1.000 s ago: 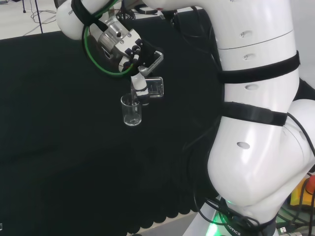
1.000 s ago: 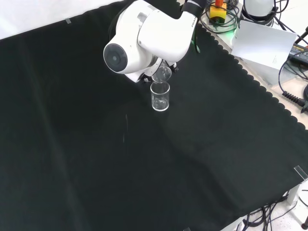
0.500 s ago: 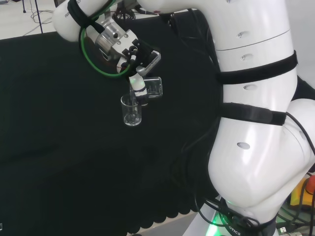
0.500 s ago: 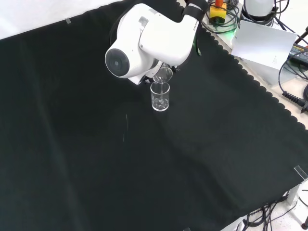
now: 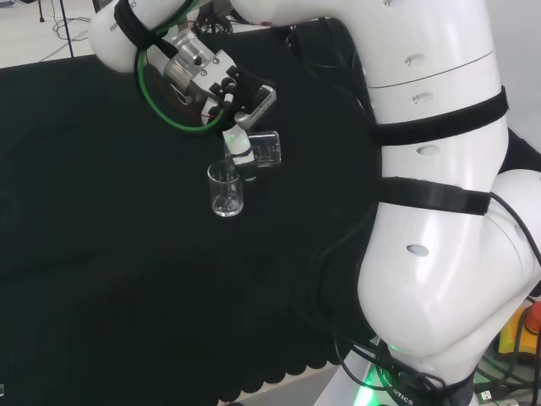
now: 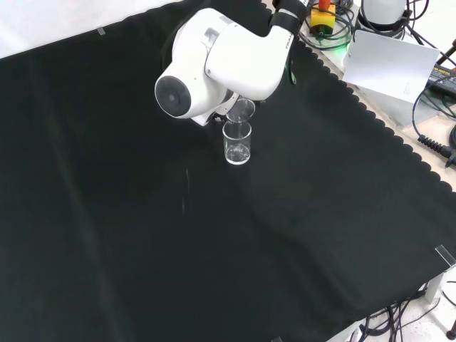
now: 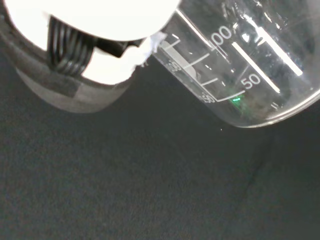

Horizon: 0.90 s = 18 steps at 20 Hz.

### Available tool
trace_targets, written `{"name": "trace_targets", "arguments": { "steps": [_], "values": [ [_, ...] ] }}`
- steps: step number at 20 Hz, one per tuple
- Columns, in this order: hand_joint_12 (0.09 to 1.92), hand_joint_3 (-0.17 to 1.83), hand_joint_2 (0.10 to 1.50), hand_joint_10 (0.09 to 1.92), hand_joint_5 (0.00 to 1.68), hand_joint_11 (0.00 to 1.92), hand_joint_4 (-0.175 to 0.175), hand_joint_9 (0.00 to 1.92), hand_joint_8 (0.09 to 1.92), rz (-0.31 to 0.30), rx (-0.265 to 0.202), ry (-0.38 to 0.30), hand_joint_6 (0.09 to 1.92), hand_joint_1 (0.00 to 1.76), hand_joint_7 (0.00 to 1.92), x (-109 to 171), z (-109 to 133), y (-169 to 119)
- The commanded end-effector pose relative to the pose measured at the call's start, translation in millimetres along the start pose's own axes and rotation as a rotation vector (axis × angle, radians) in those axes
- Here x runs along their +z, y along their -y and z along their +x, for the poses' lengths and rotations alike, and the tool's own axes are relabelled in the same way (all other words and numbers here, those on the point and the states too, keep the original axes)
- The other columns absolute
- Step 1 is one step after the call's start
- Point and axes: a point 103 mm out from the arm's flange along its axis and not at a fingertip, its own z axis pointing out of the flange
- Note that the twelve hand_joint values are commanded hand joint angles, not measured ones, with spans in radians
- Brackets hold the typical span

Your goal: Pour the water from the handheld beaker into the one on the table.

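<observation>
Pouring is judged underway — the tilted beaker (image 5: 265, 150) is pinched by the hand (image 5: 241, 106) (upper-centre, head view) above the table beaker (image 5: 226, 189); further tipping is called for.

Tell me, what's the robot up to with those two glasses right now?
Hand shut on clear glass beaker, tipped on its side. Its mouth over upright clear beaker on black cloth. Nothing in the way.

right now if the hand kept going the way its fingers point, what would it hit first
Probably the black cloth: the hand points more sideways than down, past the standing beaker, holding the tilted beaker above its rim. Depth is uncertain.
</observation>
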Motion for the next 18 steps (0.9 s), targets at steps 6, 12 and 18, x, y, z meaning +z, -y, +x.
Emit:
{"name": "trace_targets", "arguments": {
  "steps": [6,12,18],
  "values": [
    [0.6,0.63,0.67,0.09,1.26,1.45,-0.175,1.71,0.64,0.001,0.001,-0.002,0.65,1.31,1.31,1.0,-4.2,1.3],
    [0.6,0.64,0.67,0.09,1.26,1.45,-0.175,1.71,0.65,0.003,0.003,-0.001,0.66,1.31,1.31,0.5,-4.0,2.0],
    [0.6,0.64,0.67,0.09,1.26,1.45,-0.175,1.71,0.65,0.001,0.006,-0.006,0.66,1.31,1.31,-0.5,-4.2,2.9]
  ]
}}
